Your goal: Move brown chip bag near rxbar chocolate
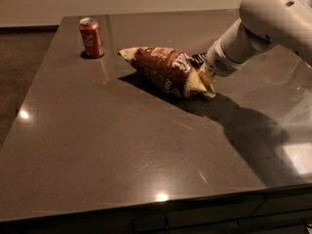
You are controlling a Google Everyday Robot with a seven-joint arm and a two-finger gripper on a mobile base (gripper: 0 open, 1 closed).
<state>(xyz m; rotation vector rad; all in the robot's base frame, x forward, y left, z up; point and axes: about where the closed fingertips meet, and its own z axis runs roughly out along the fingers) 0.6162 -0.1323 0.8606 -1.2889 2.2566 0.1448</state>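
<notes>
The brown chip bag (165,71) is held tilted over the middle of the dark table, its left cream end pointing toward the back left and its shadow below it. My gripper (206,78) comes in from the upper right and is shut on the bag's right cream end. A small dark bar with pale lettering, the rxbar chocolate (199,58), shows partly just behind the bag's right end, next to my wrist; most of it is hidden.
A red-brown soda can (91,37) stands upright at the back left, left of the bag. The dark glossy table (122,150) has its front edge near the bottom and its left edge running along a dark floor. My white arm fills the upper right.
</notes>
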